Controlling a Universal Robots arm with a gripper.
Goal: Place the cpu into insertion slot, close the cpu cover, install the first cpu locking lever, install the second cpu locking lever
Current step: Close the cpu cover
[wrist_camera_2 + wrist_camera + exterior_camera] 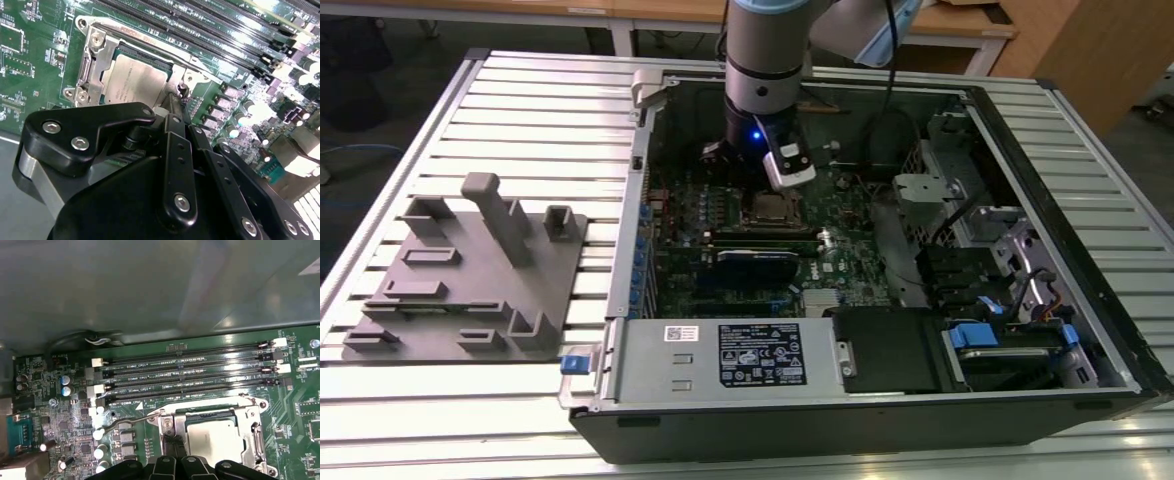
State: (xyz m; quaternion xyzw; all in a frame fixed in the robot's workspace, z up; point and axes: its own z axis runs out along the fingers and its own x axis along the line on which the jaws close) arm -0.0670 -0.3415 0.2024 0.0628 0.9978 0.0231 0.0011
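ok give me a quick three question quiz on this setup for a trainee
1. In the exterior view, the grey fixture tray lies toward which side of the computer case: that view's left or right?
2. True or false: the cpu is lying on that tray.
3. In the second wrist view, the cpu cover is:
A. down around the cpu, whose metal top shows through its window
B. standing upright, swung open
C. taken off and lying on the memory slots

Key: 1. left; 2. false; 3. A
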